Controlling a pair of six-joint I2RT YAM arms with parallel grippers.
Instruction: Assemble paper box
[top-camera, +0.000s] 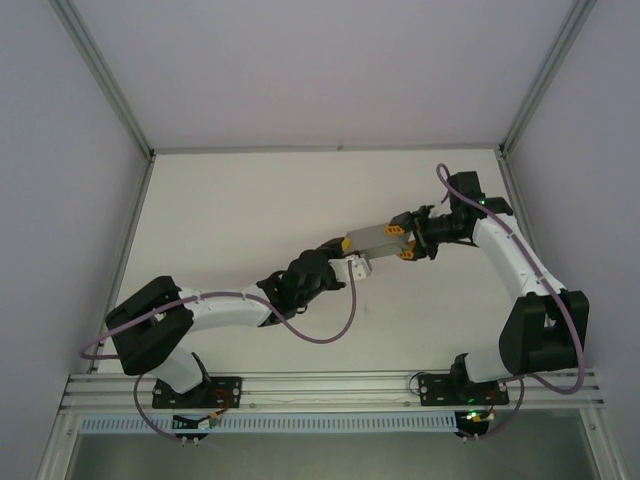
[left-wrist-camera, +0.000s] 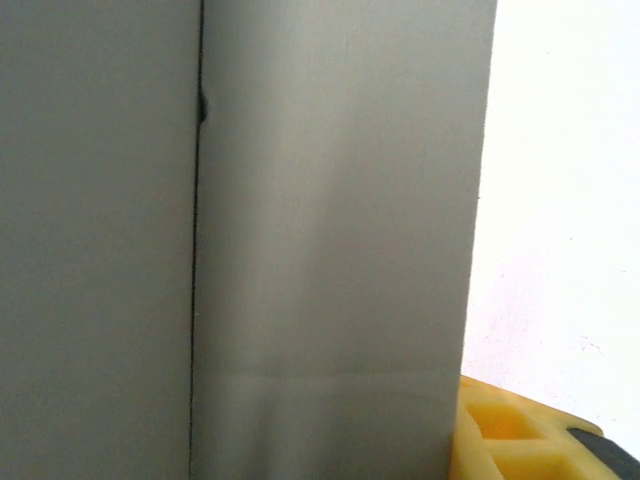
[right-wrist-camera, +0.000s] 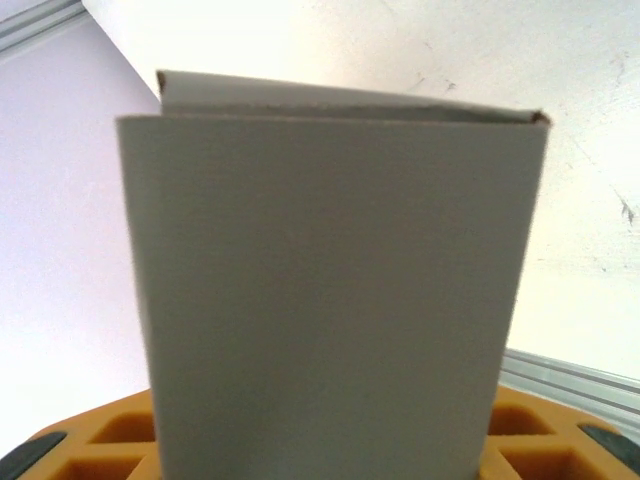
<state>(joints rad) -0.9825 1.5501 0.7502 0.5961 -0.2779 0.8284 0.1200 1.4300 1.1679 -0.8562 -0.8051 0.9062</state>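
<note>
The paper box (top-camera: 370, 236) is a small grey cardboard box held above the middle of the table. My right gripper (top-camera: 402, 241) comes in from the right and is letting go of it. In the right wrist view the paper box (right-wrist-camera: 330, 300) stands between the yellow fingers (right-wrist-camera: 100, 440), with a flap edge showing along its top. My left gripper (top-camera: 347, 255) meets the box's left end. In the left wrist view a grey face of the paper box (left-wrist-camera: 330, 240) with a dark seam hides the jaws. One yellow finger (left-wrist-camera: 510, 430) shows beside its right edge.
The white table (top-camera: 250, 210) is bordered by aluminium rails (top-camera: 330, 385) at the near edge and grey walls at the sides. A small white piece (top-camera: 359, 267) is fixed on the left wrist. Purple cables loop off both arms.
</note>
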